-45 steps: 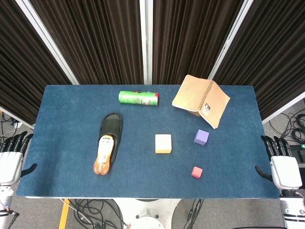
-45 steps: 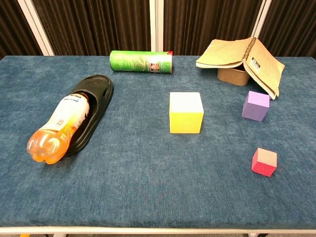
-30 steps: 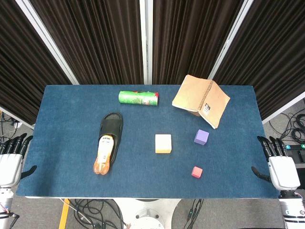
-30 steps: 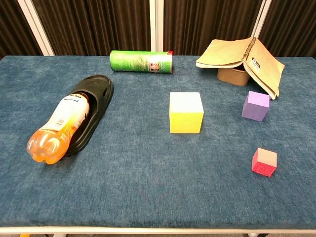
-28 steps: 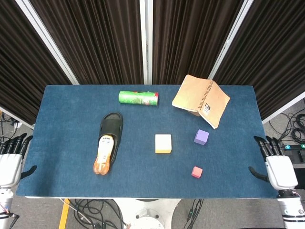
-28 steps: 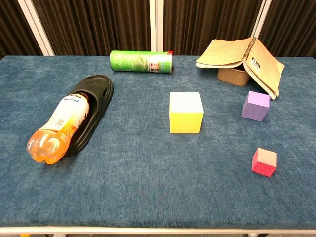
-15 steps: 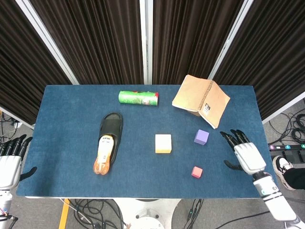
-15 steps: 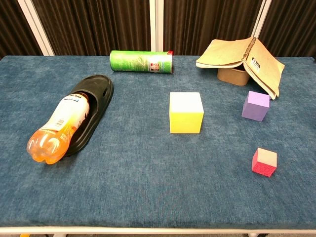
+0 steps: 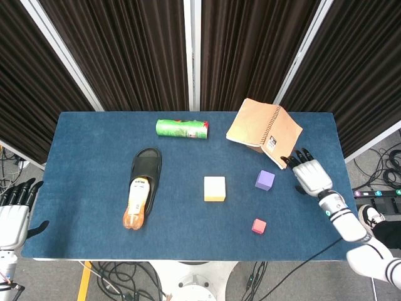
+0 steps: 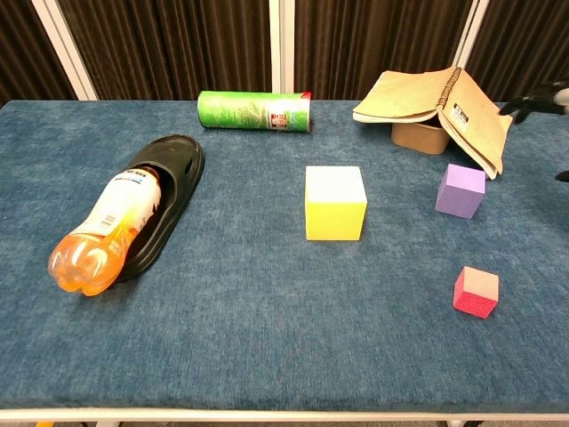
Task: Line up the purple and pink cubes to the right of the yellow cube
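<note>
The yellow cube [image 9: 214, 189] [image 10: 335, 202] sits near the table's middle. The purple cube [image 9: 265, 180] [image 10: 460, 190] lies to its right, and the small pink cube [image 9: 259, 226] [image 10: 476, 292] lies nearer the front edge. My right hand [image 9: 309, 173] hovers open just right of the purple cube, fingers spread, holding nothing; only its fingertips [image 10: 533, 99] show at the chest view's right edge. My left hand [image 9: 15, 213] hangs open off the table's left edge, far from the cubes.
An open spiral notebook [image 9: 264, 132] [image 10: 436, 105] tents over a brown bowl [image 10: 420, 136] behind the purple cube. A green can [image 9: 182, 129] lies at the back. A black slipper [image 9: 146, 170] holds an orange bottle [image 9: 137, 203] at the left.
My right hand has swung in from beyond the table's right edge, over the table and back toward the notebook, ending beside the purple cube. The cubes and left hand stay put.
</note>
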Controlling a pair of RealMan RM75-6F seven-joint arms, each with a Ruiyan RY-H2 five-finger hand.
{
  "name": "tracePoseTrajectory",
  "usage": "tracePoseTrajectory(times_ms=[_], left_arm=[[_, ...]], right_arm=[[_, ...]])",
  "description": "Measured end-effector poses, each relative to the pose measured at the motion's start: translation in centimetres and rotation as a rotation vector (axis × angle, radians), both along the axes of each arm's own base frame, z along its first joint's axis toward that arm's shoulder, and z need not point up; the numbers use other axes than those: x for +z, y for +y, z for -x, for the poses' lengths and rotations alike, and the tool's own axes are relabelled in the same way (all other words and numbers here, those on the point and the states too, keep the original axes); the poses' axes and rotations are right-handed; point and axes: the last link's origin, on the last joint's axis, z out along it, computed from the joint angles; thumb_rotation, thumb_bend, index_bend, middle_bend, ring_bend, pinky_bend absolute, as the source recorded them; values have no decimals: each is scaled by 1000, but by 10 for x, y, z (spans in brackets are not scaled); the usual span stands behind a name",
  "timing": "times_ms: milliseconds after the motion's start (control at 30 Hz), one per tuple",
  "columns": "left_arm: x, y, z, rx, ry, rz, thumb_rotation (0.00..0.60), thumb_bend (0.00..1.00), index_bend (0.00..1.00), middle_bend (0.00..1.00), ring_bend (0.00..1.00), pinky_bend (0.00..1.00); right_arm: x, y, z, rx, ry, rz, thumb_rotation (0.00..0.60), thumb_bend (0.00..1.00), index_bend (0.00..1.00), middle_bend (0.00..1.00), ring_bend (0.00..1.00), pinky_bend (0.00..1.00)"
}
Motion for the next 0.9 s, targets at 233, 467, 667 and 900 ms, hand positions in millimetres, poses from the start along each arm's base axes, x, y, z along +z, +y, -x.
tracePoseTrajectory(times_ms=[233, 467, 667, 900], left_arm=[[1, -1, 0, 3, -6, -2, 600, 0, 169, 200, 146, 167], [0, 0, 3, 8, -19, 1, 600, 0, 169, 200, 146, 166], [0, -3, 5, 21, -28, 0, 600, 0, 169, 200, 146, 166], [2, -5, 9, 42, -40, -1, 600, 0, 169, 200, 146, 166]], right_arm=[[-33, -11, -11, 48, -3, -72, 600, 122, 100, 157, 0, 0], [-49, -22, -22, 109, 41, -83, 600, 117, 101, 140, 0, 0], [-66, -34, -34, 143, 61, -99, 600, 115, 109, 130, 0, 0], [-76, -34, -35, 146, 68, -144, 600, 152, 327, 131, 0, 0]])
